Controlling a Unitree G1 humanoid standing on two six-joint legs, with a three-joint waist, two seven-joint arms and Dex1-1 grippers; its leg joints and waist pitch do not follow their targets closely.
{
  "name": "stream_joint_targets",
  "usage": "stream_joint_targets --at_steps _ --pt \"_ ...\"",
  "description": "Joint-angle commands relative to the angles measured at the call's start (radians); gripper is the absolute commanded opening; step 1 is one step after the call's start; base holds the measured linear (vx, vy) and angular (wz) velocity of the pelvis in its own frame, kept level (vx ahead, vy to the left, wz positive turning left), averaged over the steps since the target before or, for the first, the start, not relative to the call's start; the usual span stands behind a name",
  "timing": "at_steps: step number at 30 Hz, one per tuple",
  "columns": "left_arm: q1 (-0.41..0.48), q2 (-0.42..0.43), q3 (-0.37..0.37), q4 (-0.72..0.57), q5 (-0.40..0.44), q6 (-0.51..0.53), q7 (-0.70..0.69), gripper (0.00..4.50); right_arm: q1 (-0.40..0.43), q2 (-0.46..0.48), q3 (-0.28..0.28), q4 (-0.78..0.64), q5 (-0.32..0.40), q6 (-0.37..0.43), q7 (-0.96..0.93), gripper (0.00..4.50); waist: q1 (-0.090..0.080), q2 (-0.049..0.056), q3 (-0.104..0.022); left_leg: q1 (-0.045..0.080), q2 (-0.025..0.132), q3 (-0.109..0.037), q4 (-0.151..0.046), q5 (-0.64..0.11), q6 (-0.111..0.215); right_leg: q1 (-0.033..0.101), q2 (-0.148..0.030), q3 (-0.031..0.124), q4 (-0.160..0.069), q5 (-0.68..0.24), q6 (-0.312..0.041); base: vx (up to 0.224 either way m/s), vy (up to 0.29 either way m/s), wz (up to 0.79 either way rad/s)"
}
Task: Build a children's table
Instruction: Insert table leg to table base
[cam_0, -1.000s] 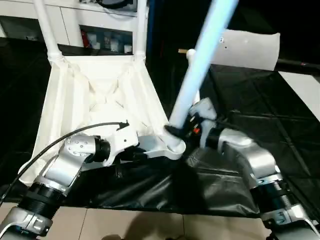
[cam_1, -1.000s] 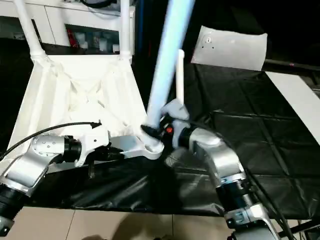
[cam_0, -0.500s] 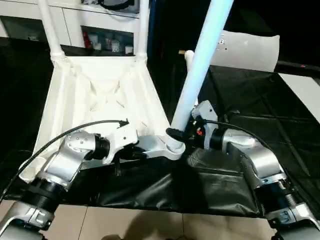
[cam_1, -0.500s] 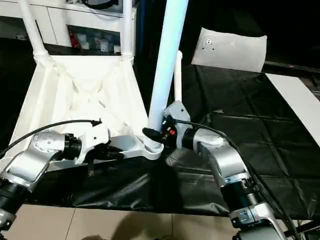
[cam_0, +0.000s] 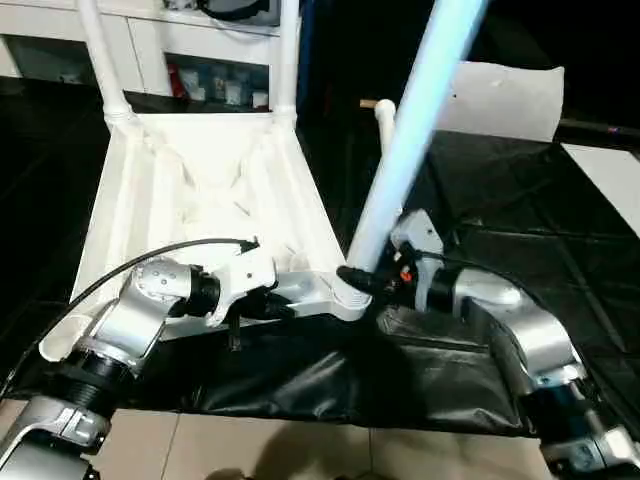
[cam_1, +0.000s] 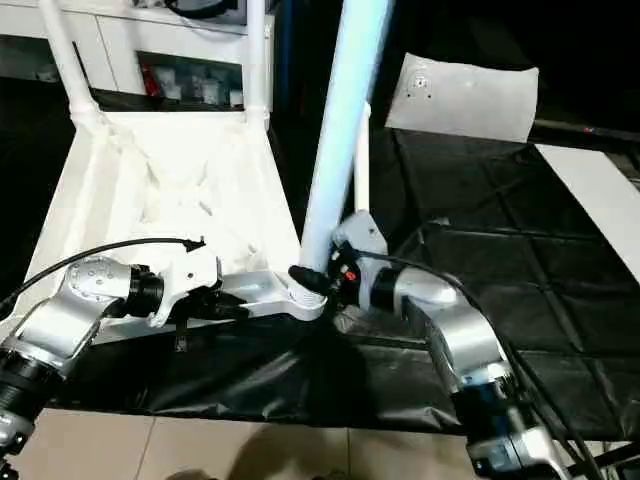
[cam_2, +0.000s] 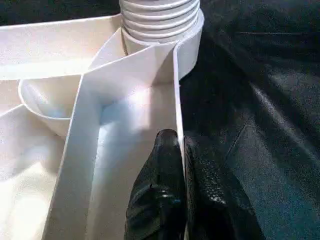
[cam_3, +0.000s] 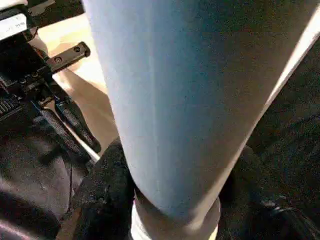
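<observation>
Held leg cut off above, its foot hidden in corner socket

Black sheeting — white cabinet behind, pale slab beyond.

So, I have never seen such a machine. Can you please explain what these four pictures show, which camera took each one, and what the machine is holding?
This is a humanoid robot with two silver arms, each ending in a black two-fingered pincer. The two wide pictures come from cameras in its head, looking down over its arms. The two close pictures come from cameras on its wrists.

On a black sheet lies a white plastic tabletop, upside down, with its ribs facing up. Two legs already stand in the far corners.

The left pincer is shut on the thin side wall of the tabletop, near the closest corner socket, steadying it. The right pincer is clamped around the bottom of a third leg, which leans slightly and sits at that socket. How far it is seated, I cannot tell.

At the back stands a white cabinet.
</observation>
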Motion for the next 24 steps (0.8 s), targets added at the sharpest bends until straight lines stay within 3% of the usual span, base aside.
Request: stream_joint_targets --at_steps 1,7,11,16,21,23,24 --pt "-0.004 -0.007 -0.042 0.002 0.003 -0.018 -0.046 0.00 0.022 -0.011 -0.003 -0.015 -0.001 0.025 0.004 1.91 0.001 0.028 -0.062 0.004 0.100 -0.035 -0.085 -0.141 -0.003 0.060 -0.111 0.071 -0.066 -0.151 -0.228 0.000 0.000 0.00" --pt "0.008 -0.009 -0.043 -0.016 -0.006 -0.019 -0.055 0.00 0.003 0.010 0.017 0.051 -0.025 -0.002 -0.003 1.91 -0.002 0.034 -0.060 0.005 0.102 -0.036 -0.087 -0.160 -0.010 0.057 -0.111 0.070 -0.069 -0.191 -0.230 0.000 0.000 0.00" --pt "0.020 -0.007 -0.047 -0.030 -0.006 -0.021 -0.056 0.00 -0.036 0.032 0.023 0.111 -0.025 -0.009 0.004 1.91 -0.005 0.031 -0.057 0.005 0.102 -0.037 -0.088 -0.185 -0.012 0.056 -0.114 0.070 -0.073 -0.243 -0.220 0.000 0.000 0.00" --pt "0.024 -0.006 -0.048 -0.036 -0.002 -0.028 -0.057 0.00 -0.072 0.061 -0.013 0.211 0.008 0.006 0.023 1.91 -0.014 0.029 -0.055 0.004 0.102 -0.040 -0.089 -0.219 -0.017 0.052 -0.116 0.071 -0.082 -0.327 -0.197 0.000 0.000 0.00" --pt "0.017 -0.003 -0.044 -0.027 0.004 -0.033 -0.050 0.00 -0.053 0.067 -0.052 0.279 0.019 -0.021 0.010 1.91 -0.018 0.031 -0.053 0.007 0.103 -0.042 -0.091 -0.256 -0.023 0.048 -0.115 0.070 -0.088 -0.372 -0.185 0.000 0.000 0.00" --pt "0.015 -0.003 -0.042 -0.025 0.004 -0.034 -0.049 0.00 -0.036 0.066 -0.064 0.276 0.025 -0.025 0.004 1.91 -0.017 0.033 -0.055 0.008 0.104 -0.041 -0.091 -0.252 -0.023 0.049 -0.115 0.071 -0.087 -0.349 -0.192 0.000 0.000 0.00" --pt "0.014 -0.002 -0.040 -0.022 0.003 -0.034 -0.049 0.00 -0.018 0.069 -0.083 0.272 0.035 -0.030 -0.006 1.91 -0.014 0.039 -0.058 0.009 0.105 -0.041 -0.091 -0.236 -0.023 0.050 -0.114 0.071 -0.084 -0.305 -0.200 0.000 0.000 0.00"
